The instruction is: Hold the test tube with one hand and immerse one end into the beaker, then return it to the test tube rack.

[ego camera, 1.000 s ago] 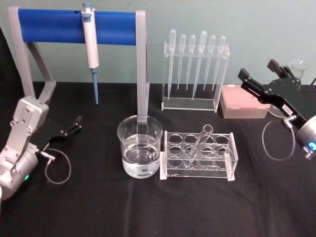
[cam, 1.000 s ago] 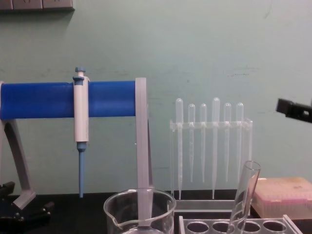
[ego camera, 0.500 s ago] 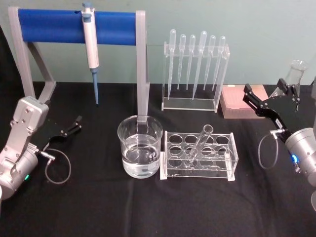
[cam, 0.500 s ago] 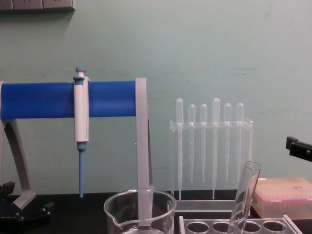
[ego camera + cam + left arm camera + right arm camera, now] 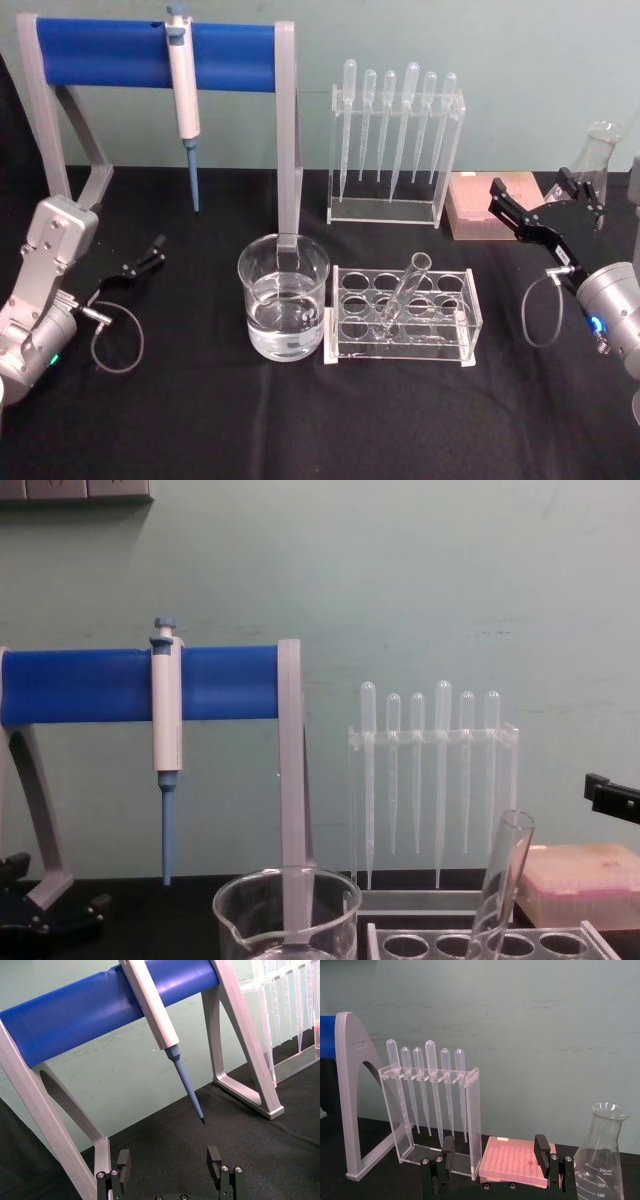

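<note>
The test tube (image 5: 408,288) is a clear glass tube leaning in the clear rack (image 5: 400,345) at table centre; its open top (image 5: 512,832) rises in the chest view. The beaker (image 5: 283,300), wide and holding clear liquid, stands just left of the rack, and its rim (image 5: 286,895) is in the chest view. My right gripper (image 5: 531,190) hovers open at the far right, well away from the tube, with nothing between its fingers (image 5: 541,1146). My left gripper (image 5: 152,254) rests open at the left, also holding nothing (image 5: 169,1159).
A grey stand with a blue bar (image 5: 150,55) holds a pipettor (image 5: 183,95) at the back left. A rack of plastic pipettes (image 5: 395,140) stands behind the tube rack. A pink tip box (image 5: 490,205) and a conical flask (image 5: 600,1157) sit near my right gripper.
My right gripper has come down and drawn back to the right side of the table. The tube, beaker and left arm have stayed still.
</note>
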Robot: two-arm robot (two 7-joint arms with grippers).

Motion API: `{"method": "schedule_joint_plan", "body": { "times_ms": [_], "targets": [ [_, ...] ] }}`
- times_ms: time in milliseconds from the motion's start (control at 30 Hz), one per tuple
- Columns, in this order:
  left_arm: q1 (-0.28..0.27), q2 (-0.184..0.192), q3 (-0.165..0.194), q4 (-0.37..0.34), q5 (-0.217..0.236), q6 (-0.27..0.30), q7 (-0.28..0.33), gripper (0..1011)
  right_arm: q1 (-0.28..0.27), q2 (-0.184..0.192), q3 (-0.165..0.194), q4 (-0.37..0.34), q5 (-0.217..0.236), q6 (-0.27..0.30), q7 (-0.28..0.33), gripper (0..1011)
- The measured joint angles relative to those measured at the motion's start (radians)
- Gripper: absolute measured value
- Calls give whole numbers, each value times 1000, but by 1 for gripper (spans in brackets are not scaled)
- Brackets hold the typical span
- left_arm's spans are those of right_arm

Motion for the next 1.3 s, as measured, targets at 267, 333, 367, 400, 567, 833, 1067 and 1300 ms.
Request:
{"method": "schedule_joint_plan", "body": {
  "times_ms": [267, 333, 367, 400, 567, 833, 1067, 1300],
  "targets": [
    [0, 0, 0, 0, 0, 0, 0, 1000, 0, 0, -1, 0, -4, -5, -4, 1002],
    [0, 0, 0, 0, 0, 0, 0, 1000, 0, 0, -2, 0, -5, -7, -4, 1002],
    [0, 0, 0, 0, 0, 0, 0, 1000, 0, 0, -2, -1, -5, -7, -4, 1002],
    [0, 0, 0, 0, 0, 0, 0, 1000, 0, 0, -2, -1, -6, -8, -5, 1002],
    [0, 0, 0, 0, 0, 0, 0, 1000, 0, 0, -2, -1, -6, -8, -6, 1002],
    [0, 0, 0, 0, 0, 0, 0, 1000, 0, 0, -3, -1, -7, -9, -7, 1002],
    [0, 0, 0, 0, 0, 0, 0, 1000, 0, 0, -3, -1, -8, -10, -8, 1002],
    [0, 0, 0, 0, 0, 0, 0, 1000, 0, 0, -3, -1, -8, -11, -8, 1002]
  ]
}}
